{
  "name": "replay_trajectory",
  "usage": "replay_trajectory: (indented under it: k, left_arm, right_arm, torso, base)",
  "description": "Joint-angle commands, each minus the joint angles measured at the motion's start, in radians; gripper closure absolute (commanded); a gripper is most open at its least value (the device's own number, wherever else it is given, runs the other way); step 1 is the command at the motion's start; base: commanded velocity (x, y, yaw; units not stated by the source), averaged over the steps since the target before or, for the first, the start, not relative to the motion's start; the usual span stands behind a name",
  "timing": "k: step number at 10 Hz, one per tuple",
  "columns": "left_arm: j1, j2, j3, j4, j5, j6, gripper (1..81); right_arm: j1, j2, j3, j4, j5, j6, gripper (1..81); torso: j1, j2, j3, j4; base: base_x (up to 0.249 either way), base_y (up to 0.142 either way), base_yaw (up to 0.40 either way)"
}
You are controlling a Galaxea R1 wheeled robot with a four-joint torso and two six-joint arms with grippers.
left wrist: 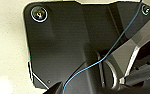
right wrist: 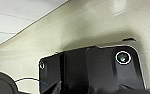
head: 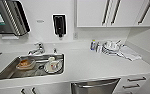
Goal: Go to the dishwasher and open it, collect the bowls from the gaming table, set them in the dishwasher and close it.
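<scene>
Below the white counter [head: 91,65], right of the sink [head: 6,72], sits the shut dishwasher [head: 94,87]; the robot should square up to its bar handle [head: 97,83] before reaching; claw state cannot be told.

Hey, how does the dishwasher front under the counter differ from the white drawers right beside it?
The dishwasher has a brushed steel front; the drawers are white. The dishwasher front is one wide panel with a single long bar handle across its top, while the drawers are stacked, narrower fronts, each with its own shorter handle. Both sit under the white counter, appear shut, and have horizontal bar handles.
</scene>
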Motion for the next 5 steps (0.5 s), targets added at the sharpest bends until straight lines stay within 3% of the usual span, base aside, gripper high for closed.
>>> replay_trajectory:
  k: [1,5]
  left_arm:
    - [-0.008,-0.019,0.001,0.010,0.056,0.003,1.0]
    - [-0.016,-0.018,-0.024,0.006,0.057,0.002,1.0]
  right_arm:
    - [-0.017,-0.012,-0.013,-0.034,-0.028,-0.153,1.0]
    - [-0.083,0.019,-0.099,-0.035,-0.008,-0.187,1.0]
  torso:
    - [0.000,0.000,0.000,0.000]
    - [0.000,0.000,0.000,0.000]
  base:
    - [0.000,0.000,0.000]
    - [0.000,0.000,0.000]
